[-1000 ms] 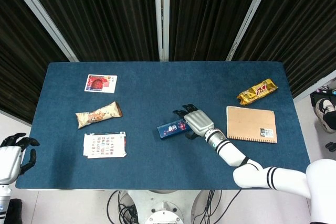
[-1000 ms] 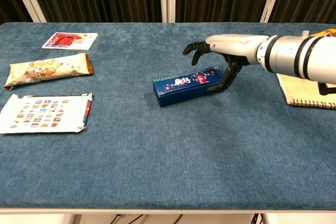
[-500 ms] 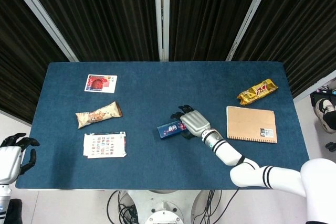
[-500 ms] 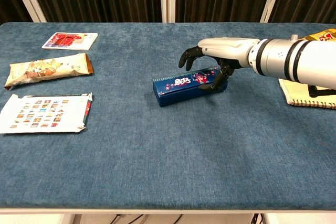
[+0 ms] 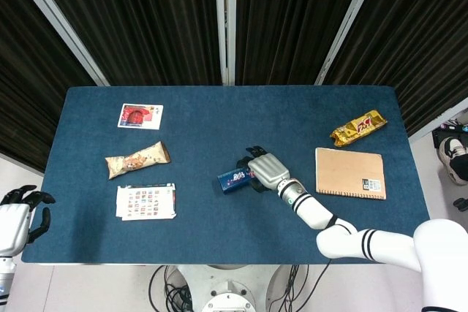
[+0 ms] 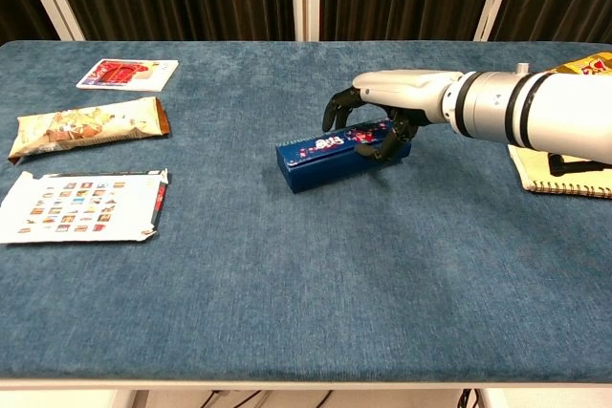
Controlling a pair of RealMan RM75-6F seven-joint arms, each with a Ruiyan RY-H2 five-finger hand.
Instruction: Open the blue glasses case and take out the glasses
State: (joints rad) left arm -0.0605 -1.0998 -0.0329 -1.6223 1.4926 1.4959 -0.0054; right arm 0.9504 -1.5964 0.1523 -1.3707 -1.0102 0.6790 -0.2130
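Bare table (image 5: 212,118) surrounds the glasses case (image 6: 320,157).

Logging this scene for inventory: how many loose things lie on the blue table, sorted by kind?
Blue glasses case: 1
Snack wrappers, tan and gold: 2
Printed cards, red and white sticker sheet: 2
Brown spiral notebook: 1
Total: 6
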